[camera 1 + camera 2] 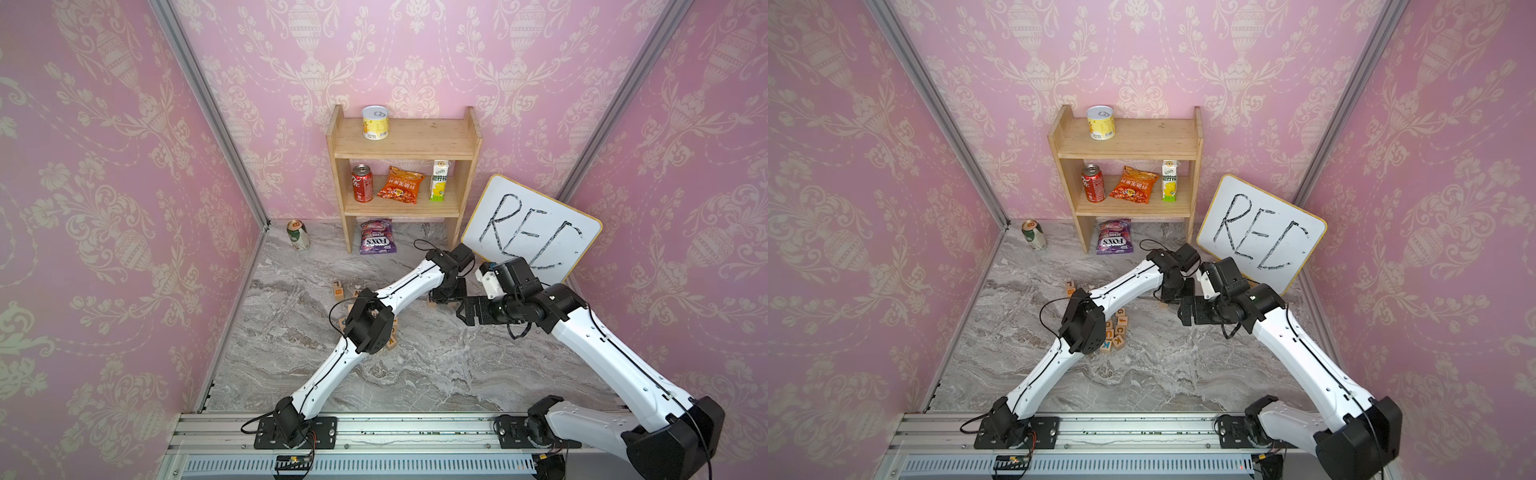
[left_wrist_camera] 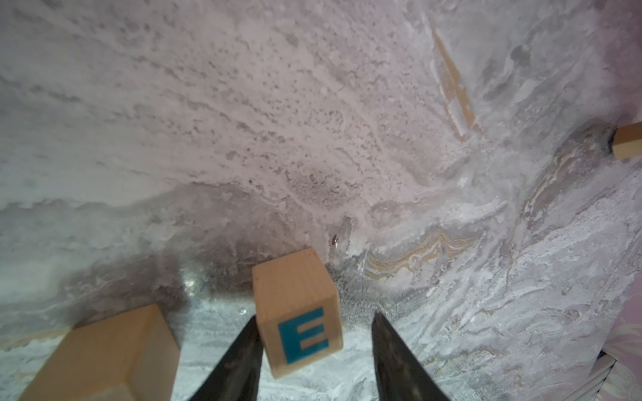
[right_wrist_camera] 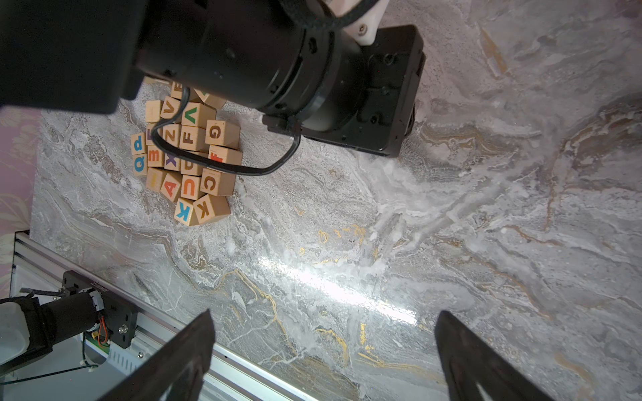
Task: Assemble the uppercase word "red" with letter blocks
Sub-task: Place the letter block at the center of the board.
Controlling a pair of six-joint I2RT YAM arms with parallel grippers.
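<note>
Largely hidden under left arm (image 1: 1125, 282): block pile (image 1: 1119, 329); plain-sided block (image 2: 104, 354) cropped.

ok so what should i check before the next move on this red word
1. E block free of grip: ok, left jaws straddle it with a gap on one side.
2. E block resting on the table: ok, as it looks.
3. Neighbouring block is the R: cannot tell, only plain faces show.
4. Right jaws open and empty: ok.
5. D found in the block pile: cannot tell, a cable crosses it.
</note>
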